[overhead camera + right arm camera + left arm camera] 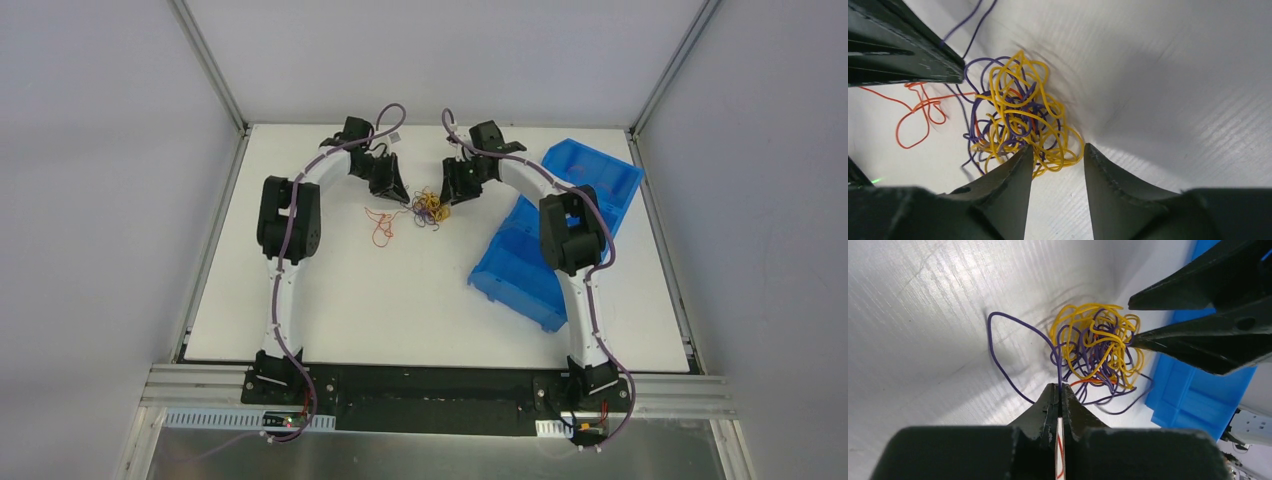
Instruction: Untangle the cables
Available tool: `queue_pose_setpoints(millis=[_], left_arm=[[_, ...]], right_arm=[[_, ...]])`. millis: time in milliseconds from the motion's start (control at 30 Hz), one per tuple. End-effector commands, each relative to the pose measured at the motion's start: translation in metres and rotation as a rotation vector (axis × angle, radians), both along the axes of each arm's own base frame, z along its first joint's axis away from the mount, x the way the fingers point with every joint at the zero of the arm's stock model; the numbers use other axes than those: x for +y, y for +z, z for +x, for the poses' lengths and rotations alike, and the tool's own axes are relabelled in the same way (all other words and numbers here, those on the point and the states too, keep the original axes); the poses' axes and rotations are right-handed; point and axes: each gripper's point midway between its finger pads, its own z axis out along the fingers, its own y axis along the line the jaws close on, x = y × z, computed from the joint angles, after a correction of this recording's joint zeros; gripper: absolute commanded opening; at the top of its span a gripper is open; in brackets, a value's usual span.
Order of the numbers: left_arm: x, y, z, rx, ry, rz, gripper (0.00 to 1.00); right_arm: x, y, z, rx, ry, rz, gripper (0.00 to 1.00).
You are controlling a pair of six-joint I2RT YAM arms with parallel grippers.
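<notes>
The cables are a small tangle (431,207) of yellow, purple and orange wires on the white table, also in the left wrist view (1096,346) and the right wrist view (1018,120). My left gripper (1060,387) is shut on a purple wire (990,340) that leads out of the tangle; in the top view it (404,196) sits just left of the tangle. My right gripper (1058,148) is open at the tangle's right edge (447,197), with yellow loops between its fingers. An orange wire (918,115) runs out of the tangle to the left (381,226).
A blue bin (560,225) lies on the table to the right, partly under my right arm; its corner shows in the left wrist view (1193,395). Metal frame posts stand at the table's far corners.
</notes>
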Motion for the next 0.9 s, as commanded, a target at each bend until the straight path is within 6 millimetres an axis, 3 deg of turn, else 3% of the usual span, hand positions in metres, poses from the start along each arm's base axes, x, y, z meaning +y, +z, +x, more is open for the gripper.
queue_pose_setpoints(millis=[0,133,167,400,667,867], left_arm=[[-0.006,0.106,0.006,-0.211,-0.029,-0.088,0.0],[0.011,0.185,-0.006,-0.358,-0.003,-0.118,0.0],[0.017,0.198,-0.009,-0.379,0.008,-0.126,0.0],[0.052,0.313,-0.035,-0.573,0.056,-0.219,0.0],[0.066,0.425,-0.076,-0.875,0.032,-0.246,0.0],[0.105,0.509,-0.075,-1.125,0.232,-0.208,0.0]], right_arm=[[-0.002,-0.001,-0.006,-0.02,0.034,-0.066,0.36],[-0.009,-0.015,-0.017,-0.003,0.064,-0.156,0.02],[-0.012,-0.015,-0.017,-0.003,0.06,-0.168,0.0],[-0.032,-0.023,-0.028,0.01,0.078,-0.263,0.0],[-0.039,-0.028,-0.044,0.067,0.065,-0.296,0.0],[-0.037,-0.033,-0.058,0.082,0.085,-0.318,0.0]])
